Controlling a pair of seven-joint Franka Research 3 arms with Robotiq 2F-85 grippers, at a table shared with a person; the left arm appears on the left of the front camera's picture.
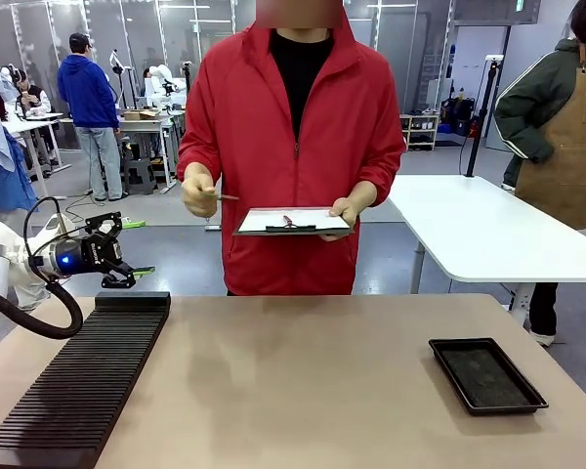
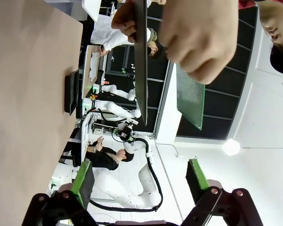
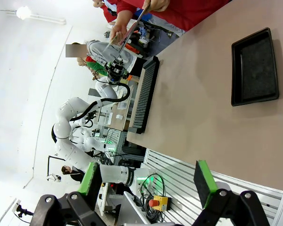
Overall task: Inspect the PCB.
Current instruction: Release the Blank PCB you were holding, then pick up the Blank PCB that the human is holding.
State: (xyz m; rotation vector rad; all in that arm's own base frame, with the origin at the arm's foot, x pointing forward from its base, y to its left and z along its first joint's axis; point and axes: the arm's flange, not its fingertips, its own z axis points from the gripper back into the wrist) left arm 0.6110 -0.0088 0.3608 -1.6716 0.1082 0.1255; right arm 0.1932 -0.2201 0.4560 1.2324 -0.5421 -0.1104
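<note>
The person across the table holds the PCB (image 2: 191, 96), a thin green board with a fine pale grid, in one hand (image 2: 203, 37). From the front it shows edge-on as a thin sliver (image 1: 226, 197) sticking out of that hand. The person's other hand holds a dark clipboard (image 1: 293, 222) with white paper. My left gripper (image 1: 137, 247) hovers off the table's left edge, pointing toward the person. Its green pads (image 2: 82, 176) stand wide apart with nothing between them, short of the PCB. My right gripper (image 3: 146, 181) is open and empty, high above the table.
A long black slotted rack (image 1: 78, 381) lies along the table's left side. A shallow black tray (image 1: 486, 374) sits at the front right. Bare tabletop (image 1: 303, 371) lies between them. A white table (image 1: 488, 234) and a person in an apron stand behind on the right.
</note>
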